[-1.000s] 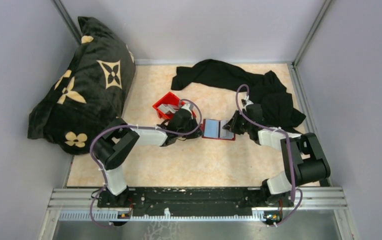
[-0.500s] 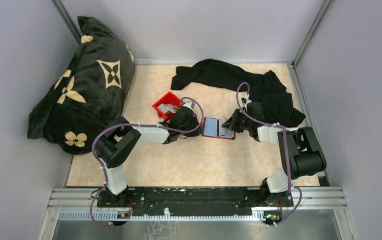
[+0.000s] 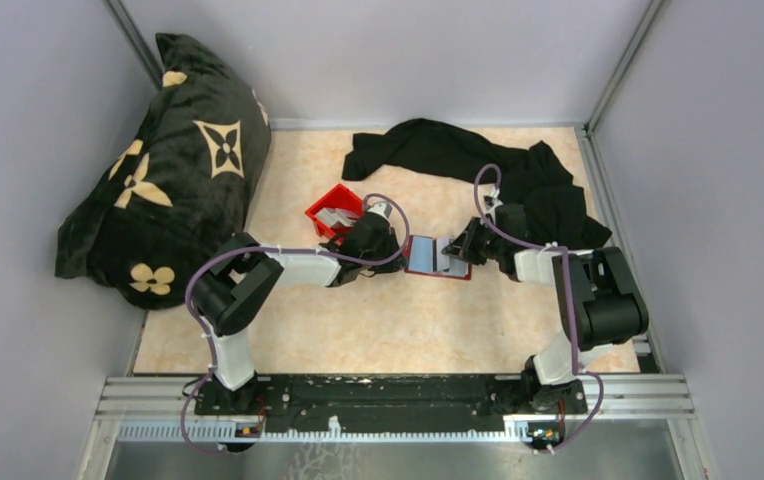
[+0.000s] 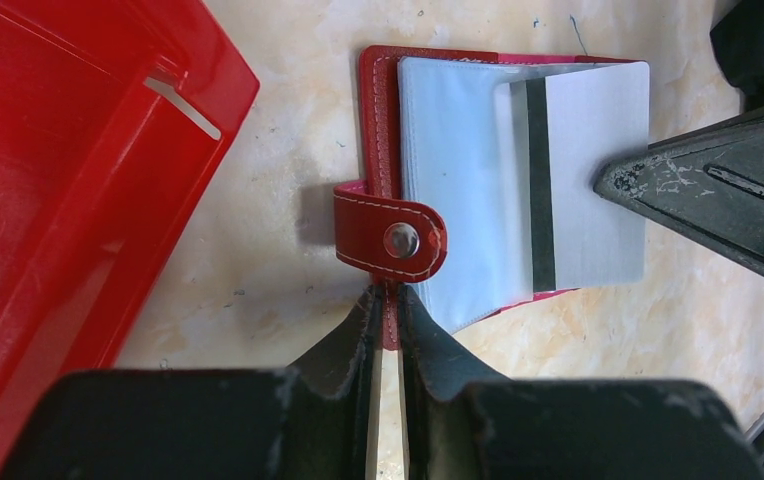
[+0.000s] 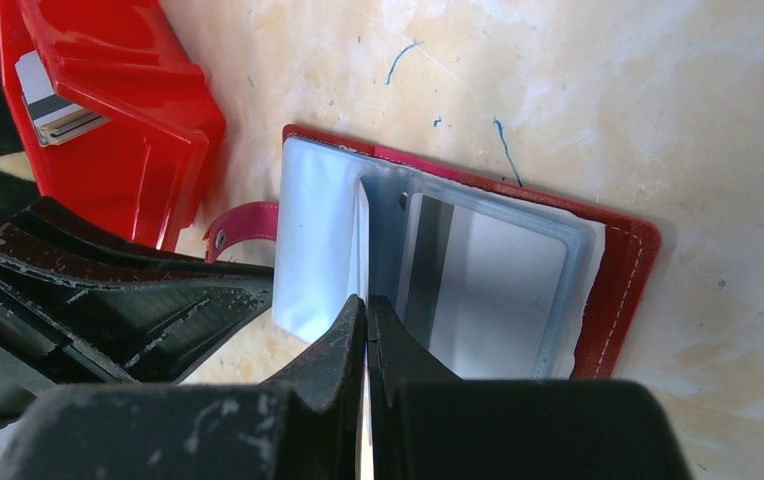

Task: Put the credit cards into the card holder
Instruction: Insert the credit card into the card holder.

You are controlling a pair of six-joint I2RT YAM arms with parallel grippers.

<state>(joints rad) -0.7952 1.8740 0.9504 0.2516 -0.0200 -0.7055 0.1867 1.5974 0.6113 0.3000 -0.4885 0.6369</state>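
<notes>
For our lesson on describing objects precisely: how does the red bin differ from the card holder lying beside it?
The bin is plain moulded plastic; the card holder is stitched, with a snap tab. The bin has raised walls; the card holder lies open and flat. Both are red and hold striped cards.

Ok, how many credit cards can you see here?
At least 4: one in the right gripper, a striped card in the open card holder, at least two in the red bin. More may be stacked beneath them or hidden in sleeves.
</notes>
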